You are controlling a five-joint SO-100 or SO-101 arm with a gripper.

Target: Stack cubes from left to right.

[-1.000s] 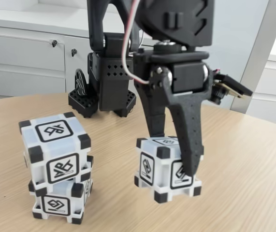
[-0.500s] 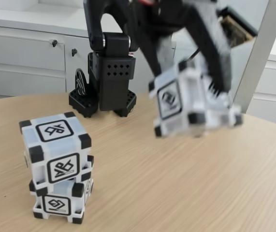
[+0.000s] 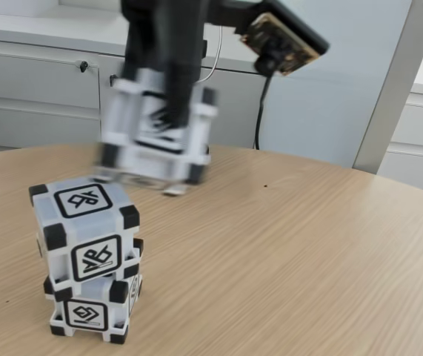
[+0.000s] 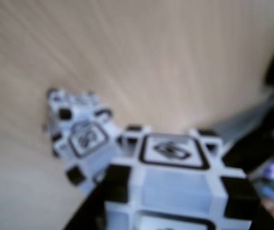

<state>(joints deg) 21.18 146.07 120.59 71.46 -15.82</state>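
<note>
Fixed view: black two-finger gripper (image 3: 168,111), upper centre of frame, fingers clenched on white plastic cube with black corner blocks (image 3: 155,133), motion-blurred, airborne above light wood surface (image 3: 307,245). Two-cube stack (image 3: 89,256) of like cubes at lower left; carried cube sits up and right of stack top, so placement calls for shift left.

Wrist view: carried cube (image 4: 175,187) at lower centre, stack (image 4: 79,139) to its left, further below.

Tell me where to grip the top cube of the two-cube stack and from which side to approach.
Grip the top cube on two opposite flat side faces, between the black corner blocks, coming straight down from above. It sits upright with its top face clear, and a sideways push would likely tip the stack off the bottom cube.
</note>
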